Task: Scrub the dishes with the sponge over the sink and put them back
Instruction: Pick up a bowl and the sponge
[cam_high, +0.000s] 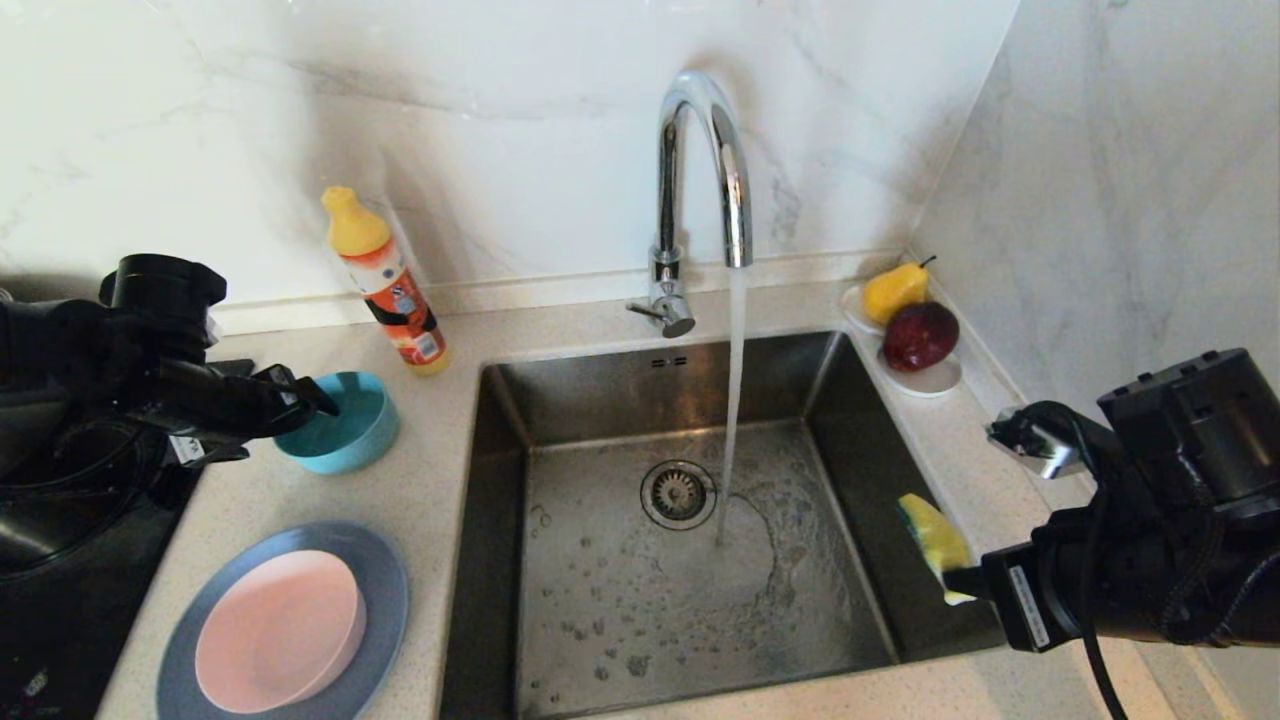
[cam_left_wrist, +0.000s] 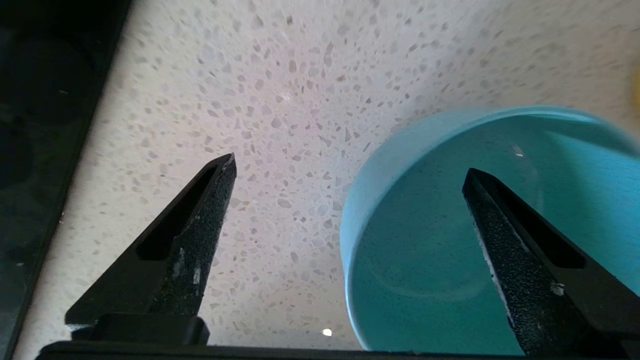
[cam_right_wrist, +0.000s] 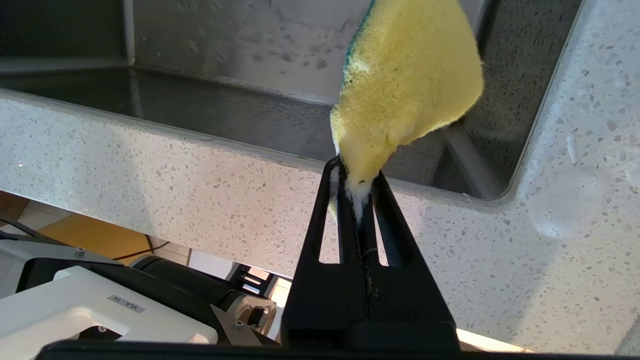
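The left hand (cam_left_wrist: 350, 165) stands with its fingers spread wide over the rim of the teal bowl (cam_high: 345, 425) — one finger (cam_left_wrist: 515, 260) hangs over the bowl's inside, the other (cam_left_wrist: 195, 235) over the bare speckled counter (cam_left_wrist: 280, 100) beside it, and neither seems to press the wall, so the bowl sits free on the counter to the left of the sink (cam_high: 670, 540). Nearer the counter's front edge, the pale pink bowl (cam_high: 275, 630) rests in the middle of the wide grey-blue plate (cam_high: 385, 590). Behind the teal bowl, an orange bottle (cam_high: 395, 300) with a yellow cap leans by the wall. Across the basin, the right hand (cam_right_wrist: 356, 187) is closed tight on the narrow end of the yellow sponge (cam_right_wrist: 407, 85) — foam squeezes out between the fingers — and holds it up over the sink's right side, its green face turned away. Water runs in a steady stream from the chrome tap (cam_high: 700, 180) and splashes beside the round drain strainer (cam_high: 678, 493), leaving drops across the steel floor. In the far right corner a small white saucer (cam_high: 930, 378) carries a yellow pear (cam_high: 893, 290) and a dark red apple (cam_high: 920, 335), well apart from both hands.
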